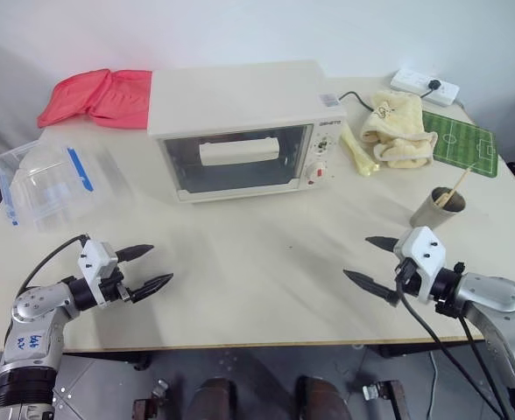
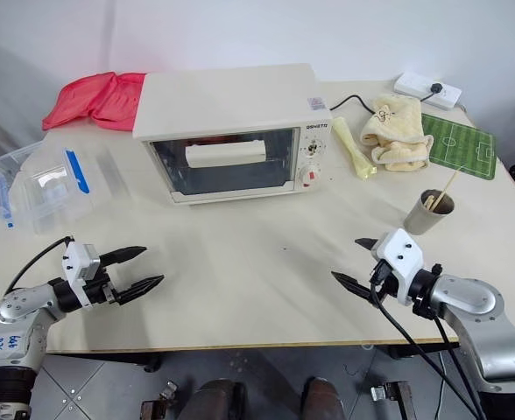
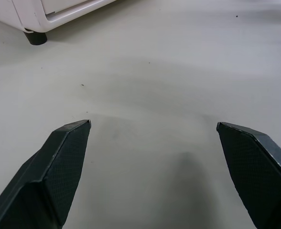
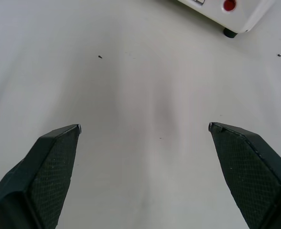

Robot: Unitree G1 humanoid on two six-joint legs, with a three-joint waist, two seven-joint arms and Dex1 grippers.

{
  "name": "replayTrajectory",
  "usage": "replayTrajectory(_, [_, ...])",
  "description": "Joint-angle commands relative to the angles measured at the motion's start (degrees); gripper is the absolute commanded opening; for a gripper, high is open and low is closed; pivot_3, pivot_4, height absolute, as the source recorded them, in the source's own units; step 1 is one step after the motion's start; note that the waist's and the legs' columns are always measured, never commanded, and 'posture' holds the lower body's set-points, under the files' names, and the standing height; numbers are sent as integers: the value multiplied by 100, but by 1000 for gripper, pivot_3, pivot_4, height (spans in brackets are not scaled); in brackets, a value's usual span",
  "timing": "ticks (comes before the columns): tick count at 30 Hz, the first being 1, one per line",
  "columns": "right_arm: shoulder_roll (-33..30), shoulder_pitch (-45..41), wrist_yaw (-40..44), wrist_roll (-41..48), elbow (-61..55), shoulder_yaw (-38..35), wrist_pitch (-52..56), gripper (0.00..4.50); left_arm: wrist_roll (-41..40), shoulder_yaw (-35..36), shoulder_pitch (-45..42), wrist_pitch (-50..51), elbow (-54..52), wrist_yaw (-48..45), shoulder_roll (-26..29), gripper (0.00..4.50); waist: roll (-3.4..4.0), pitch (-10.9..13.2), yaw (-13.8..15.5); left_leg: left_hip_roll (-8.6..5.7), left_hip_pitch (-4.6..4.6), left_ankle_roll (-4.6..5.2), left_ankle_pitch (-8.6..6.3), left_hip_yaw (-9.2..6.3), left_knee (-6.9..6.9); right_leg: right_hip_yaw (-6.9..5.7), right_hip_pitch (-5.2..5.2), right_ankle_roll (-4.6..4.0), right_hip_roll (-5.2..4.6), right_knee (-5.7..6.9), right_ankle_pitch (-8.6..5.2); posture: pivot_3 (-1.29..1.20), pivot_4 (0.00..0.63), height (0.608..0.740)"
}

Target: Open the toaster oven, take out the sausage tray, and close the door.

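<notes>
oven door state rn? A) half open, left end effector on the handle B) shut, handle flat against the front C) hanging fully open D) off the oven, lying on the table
B: the door sits flush in the front of the toaster oven, its bar handle across the glass, and both the left end effector and the right end effector are open above the table, well short of it.

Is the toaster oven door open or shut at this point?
Shut: the door stands upright, flush in the toaster oven front, bar handle across the glass.

Cream toaster oven [image 1: 240,122] upright at table's rear, glass door [image 1: 238,157] shut.
</notes>
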Motion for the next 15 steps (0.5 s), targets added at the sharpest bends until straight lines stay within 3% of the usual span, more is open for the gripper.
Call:
replayTrajectory(1, [-148,-68,106,-5,-77,-34,-121,4479,-27,141,-31,-73,-107,19,141,4500,0,0,-1,0,0,0,0,0,0,0,0,0,0,0,0,0,150,740])
replayTrajectory(5, [-176,-355,192,204,-328,110,250,4479,-37,184,-53,231,-251,398,104,4500,0,0,-3,0,0,0,-1,0,3,0,0,0,0,2,0,0,150,740])
replayTrajectory(10, [-87,-1318,236,680,-516,579,1175,4479,-298,229,-220,647,-473,576,49,4500,-4,3,-32,7,0,-4,-5,-2,23,0,-6,-2,0,28,1,0,150,740])
replayTrajectory(15, [314,-2597,348,390,93,1305,944,4479,-553,206,-241,953,-620,380,51,4500,-5,5,-82,10,-1,1,-29,0,54,-2,-8,-2,0,52,1,0,150,740])
